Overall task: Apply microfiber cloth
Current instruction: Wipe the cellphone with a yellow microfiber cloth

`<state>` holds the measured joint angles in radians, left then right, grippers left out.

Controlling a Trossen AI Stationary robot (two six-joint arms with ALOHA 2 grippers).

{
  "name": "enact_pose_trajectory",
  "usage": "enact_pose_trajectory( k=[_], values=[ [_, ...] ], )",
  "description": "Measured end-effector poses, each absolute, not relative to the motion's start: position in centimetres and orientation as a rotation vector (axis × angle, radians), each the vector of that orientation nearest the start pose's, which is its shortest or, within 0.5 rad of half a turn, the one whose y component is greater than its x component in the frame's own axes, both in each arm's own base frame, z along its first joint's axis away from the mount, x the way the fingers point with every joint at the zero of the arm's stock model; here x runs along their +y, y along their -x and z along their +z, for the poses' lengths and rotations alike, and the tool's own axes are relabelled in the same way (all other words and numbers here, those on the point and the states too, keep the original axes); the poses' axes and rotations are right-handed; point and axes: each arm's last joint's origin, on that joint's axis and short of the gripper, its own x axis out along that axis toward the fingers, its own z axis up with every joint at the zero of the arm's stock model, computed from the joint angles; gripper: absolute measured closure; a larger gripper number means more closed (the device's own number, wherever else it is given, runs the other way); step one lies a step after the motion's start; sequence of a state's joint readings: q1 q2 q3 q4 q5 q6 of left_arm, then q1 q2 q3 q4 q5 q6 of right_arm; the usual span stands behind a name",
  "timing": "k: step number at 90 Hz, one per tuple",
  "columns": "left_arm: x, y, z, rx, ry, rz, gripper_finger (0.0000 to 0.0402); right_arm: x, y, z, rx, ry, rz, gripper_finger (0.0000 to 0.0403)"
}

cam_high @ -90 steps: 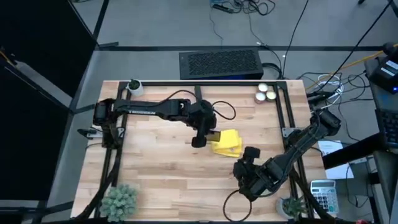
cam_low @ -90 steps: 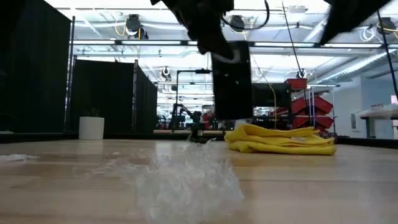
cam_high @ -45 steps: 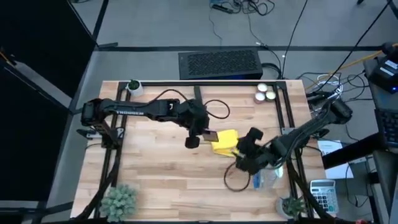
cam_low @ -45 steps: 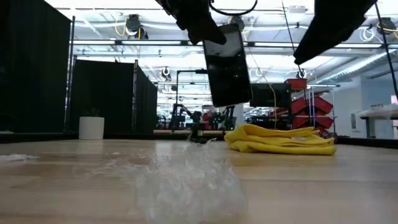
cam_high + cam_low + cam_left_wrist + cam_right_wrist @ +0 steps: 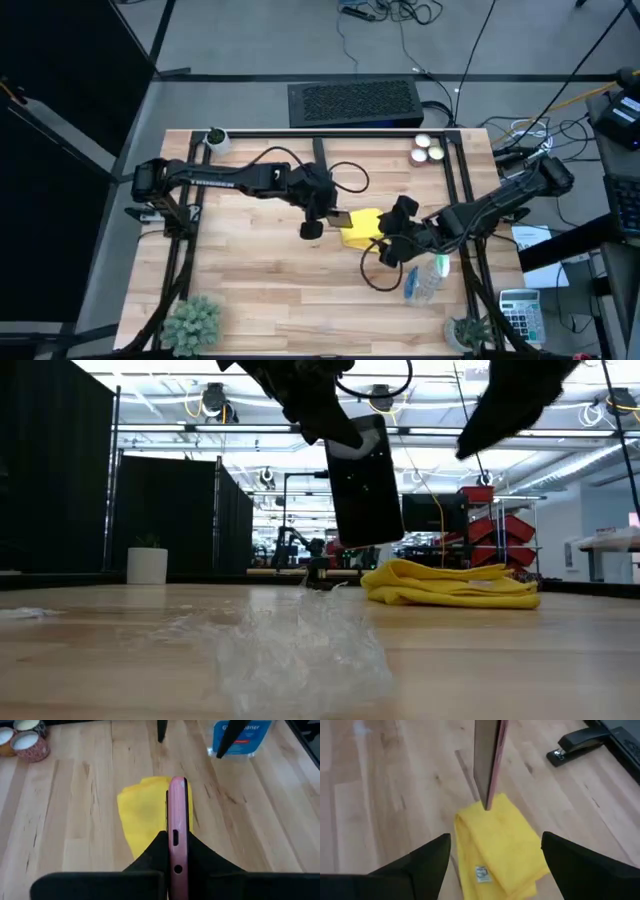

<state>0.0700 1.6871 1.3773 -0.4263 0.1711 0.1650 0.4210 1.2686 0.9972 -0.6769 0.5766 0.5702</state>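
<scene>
My left gripper (image 5: 322,213) is shut on a black phone in a pink case (image 5: 177,810) and holds it above the table's middle. The phone also shows in the low view (image 5: 362,485). The yellow microfiber cloth (image 5: 362,228) lies folded flat on the wood just to the phone's right, seen below the phone in the left wrist view (image 5: 145,815). My right gripper (image 5: 496,837) hovers open over the cloth (image 5: 500,845), a finger on either side, touching nothing. In the high view it (image 5: 393,236) stands at the cloth's right edge. My left gripper pinches the phone between its two fingers on its flat faces, at the end with the port (image 5: 177,840). The fingers come from above, slanting down. The phone hangs below them (image 5: 345,435), slightly tilted, its lower end clear of the table and the cloth.
A clear spray bottle with a blue label (image 5: 424,280) lies near the right edge, on the near side of my right gripper. Small candles (image 5: 427,150) stand at the far right, a white pot (image 5: 215,140) at the far left, a stapler (image 5: 580,742) at the left edge, and plants (image 5: 192,322) at the near edge.
My right gripper has swung from the table's near right, up and toward the far-left, coming over the cloth, and has uncovered the spray bottle. My left gripper has shifted slightly toward the left edge, and the phone has tipped a little from upright. The cloth has stayed put.
</scene>
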Motion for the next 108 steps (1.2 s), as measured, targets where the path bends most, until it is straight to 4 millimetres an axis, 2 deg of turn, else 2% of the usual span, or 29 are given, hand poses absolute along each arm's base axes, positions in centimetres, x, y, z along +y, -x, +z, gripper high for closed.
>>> enact_pose_trajectory(
  k=[11, 17, 21, 27, 38, 52, 63, 75, 82, 89, 95, 108],
  values=[
    [2.2, -37.3, 28.3, 0.722, -0.071, -0.15, 0.0391, 8.5, -23.8, 30.7, 0.675, -0.071, -0.339, 0.0108],
    [2.2, -37.3, 28.3, 0.725, -0.077, -0.131, 0.0391, 7.7, -24.4, 31.2, 0.668, -0.044, -0.354, 0.0108],
    [2.3, -37.3, 28.3, 0.732, -0.083, -0.115, 0.0391, 6.8, -24.7, 30.8, 0.689, -0.036, -0.39, 0.0108],
    [2.4, -37.0, 28.3, 0.749, -0.087, -0.1, 0.0391, 5.2, -25.2, 29.1, 0.765, -0.051, -0.425, 0.0108],
    [2.4, -36.1, 28.8, 0.796, -0.099, -0.064, 0.0391, 3.6, -25.2, 24.2, 0.958, -0.115, -0.41, 0.0108],
    [2.6, -35.1, 28.6, 0.889, -0.127, 0.009, 0.0391, 3.3, -25.3, 19.5, 0.95, -0.161, -0.407, 0.0108],
    [2.7, -35.1, 29.0, 0.864, -0.128, 0.013, 0.0391, 2.8, -25.9, 17.2, 0.921, -0.181, -0.394, 0.0108],
    [2.6, -35.1, 29.0, 0.864, -0.102, 0.021, 0.0391, 2.1, -26.5, 14.3, 1.001, -0.166, -0.427, 0.0109],
    [2.6, -35.2, 29.0, 0.856, -0.076, 0.034, 0.0391, 2.0, -27.2, 13.2, 1.022, -0.18, -0.39, 0.0116],
    [2.6, -35.2, 29.1, 0.847, -0.008, 0.075, 0.0391, 2.1, -27.6, 12.0, 1.056, -0.177, -0.379, 0.0136],
    [2.5, -35.4, 29.2, 0.827, 0.029, 0.106, 0.0391, 2.1, -27.8, 11.1, 1.084, -0.168, -0.38, 0.0169],
    [1.9, -35.8, 29.5, 0.775, 0.037, 0.112, 0.0391, 3.0, -28.0, 10.7, 1.078, -0.184, -0.377, 0.0298]
  ],
)
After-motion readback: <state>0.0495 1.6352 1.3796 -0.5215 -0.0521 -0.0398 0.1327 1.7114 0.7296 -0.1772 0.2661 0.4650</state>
